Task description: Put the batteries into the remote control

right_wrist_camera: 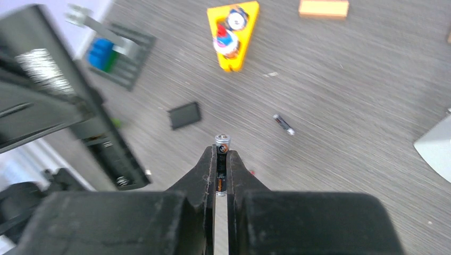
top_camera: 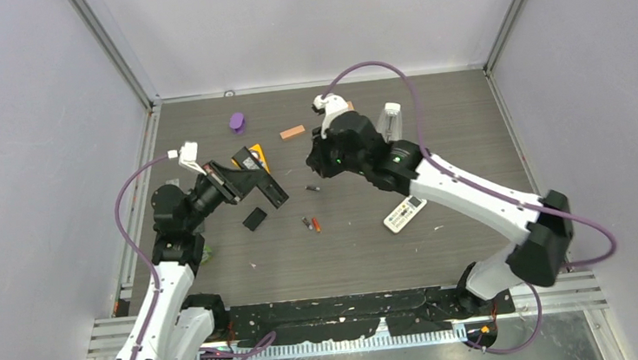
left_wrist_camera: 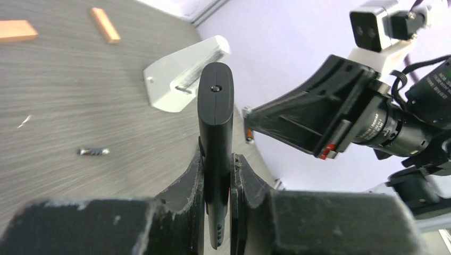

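Top external view: two arms bent over one grey table (top_camera: 467, 115), claws facing each other, near but apart.
Left claw (left_wrist_camera: 217, 178): clamped narrow on the black remote (left_wrist_camera: 215, 122), one finger on each long side. Remote held clear of the table, far end pointing toward the right claw.
Right claw (right_wrist_camera: 221, 169): pinched almost closed on one battery (right_wrist_camera: 222, 151). Battery dark with an orange mark, metal end poking out past the fingertips.
Battery position: up in the air, close to the black remote, with a gap between them in the left wrist view.
Bay (right_wrist_camera: 114, 159): on the black remote, uncovered, a spring showing at one end in the right wrist view.
Loose batteries: three on the table. Lone dark battery (top_camera: 313, 187) just below the right claw in the top view; second dark battery (top_camera: 306, 222) and red-orange battery (top_camera: 316, 225) side by side, nearer the arm bases.
Battery count: four in all, one gripped, three lying.
Remotes: two, black in the left claw, white remote (top_camera: 405, 213) flat on the table beside the right forearm.
Cover (top_camera: 254, 219): one black plate, flat on the table near the black remote.
Orange blocks: two in the left wrist view, wide block (left_wrist_camera: 16, 30) and slim block (left_wrist_camera: 105, 24), apart.
Yellow wedge (top_camera: 252, 157): one, beyond the black remote.
Purple piece (top_camera: 237, 122): one, toward the far edge.
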Robot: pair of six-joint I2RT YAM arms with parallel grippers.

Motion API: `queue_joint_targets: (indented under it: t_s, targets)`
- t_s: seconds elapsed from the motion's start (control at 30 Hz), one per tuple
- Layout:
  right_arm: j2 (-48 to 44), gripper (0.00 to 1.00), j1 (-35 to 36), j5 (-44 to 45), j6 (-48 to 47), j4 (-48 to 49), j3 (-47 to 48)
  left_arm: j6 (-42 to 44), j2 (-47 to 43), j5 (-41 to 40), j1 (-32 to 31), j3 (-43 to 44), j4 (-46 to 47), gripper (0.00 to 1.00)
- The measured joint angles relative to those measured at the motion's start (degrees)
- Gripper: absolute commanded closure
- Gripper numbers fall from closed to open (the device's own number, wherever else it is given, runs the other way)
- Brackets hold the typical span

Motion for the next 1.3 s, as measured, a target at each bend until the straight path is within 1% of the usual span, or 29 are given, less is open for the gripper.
queue_joint_targets:
  t_s: [0.07,0.17,0.27,0.4,0.8,1.0,1.3]
  targets:
    - [-4.5,0.95,0.3,-2.0,0.8,1.6,-1.9,-3.3,1.0,1.2,0.0,-0.7,5.3,1.00]
    - [-7.8,0.95,1.6,-5.0,1.3,3.0,-2.4,-9.0,2.8,2.3,0.0,-1.6,12.3,1.00]
    - [-8.3,0.95,4.2,-7.5,1.9,4.3,-2.3,-14.1,4.3,3.1,0.0,-2.1,17.6,1.00]
    - [-8.1,0.95,7.2,-9.3,2.0,4.6,-2.2,-18.0,4.3,3.3,0.0,-2.1,21.2,1.00]
    - [-2.7,0.95,10.3,-8.8,-1.1,4.8,3.1,-21.3,4.3,4.8,0.0,-2.2,21.4,1.00]
    - [-0.9,0.95,10.7,-6.2,-3.1,4.8,3.2,-22.8,5.6,5.8,0.0,-2.1,20.6,1.00]
    - [-0.7,0.95,10.7,-4.5,-4.9,6.3,3.1,-25.4,6.3,6.3,0.0,-2.1,20.2,1.00]
